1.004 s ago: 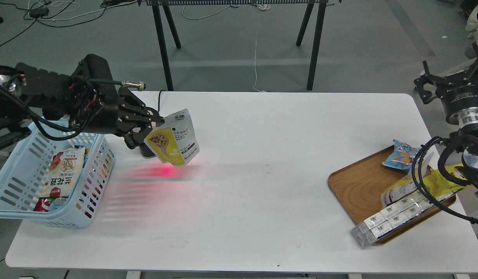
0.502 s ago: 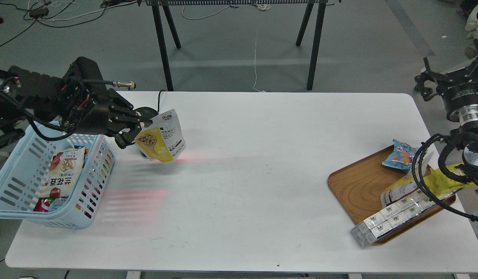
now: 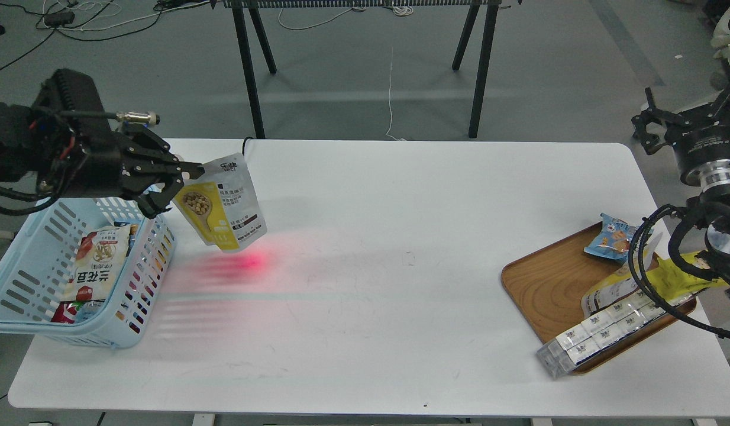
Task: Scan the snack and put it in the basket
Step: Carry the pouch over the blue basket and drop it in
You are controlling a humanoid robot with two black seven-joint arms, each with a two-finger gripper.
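Note:
The snack [image 3: 223, 204] is a yellow and white pouch with a round picture of beige nuts. It hangs in the air above the table, tilted, just right of the basket's right rim. My left gripper [image 3: 184, 177] is shut on the pouch's top left edge. The light blue slotted basket [image 3: 22, 278] sits at the table's left edge and holds several packets. My right gripper [image 3: 652, 133] is up at the far right, off the table; its fingers are spread wide open.
A red scanner glow [image 3: 252, 260] lies on the white table [image 3: 388, 284] below the pouch. A brown wooden tray [image 3: 542, 284] at the right holds a small blue packet [image 3: 613, 236], a yellow packet [image 3: 672, 278] and a row of white boxes [image 3: 601, 331].
My left gripper has moved left and up with the pouch, toward the basket. The black scanner that showed behind the pouch is hidden now. The right arm has barely moved.

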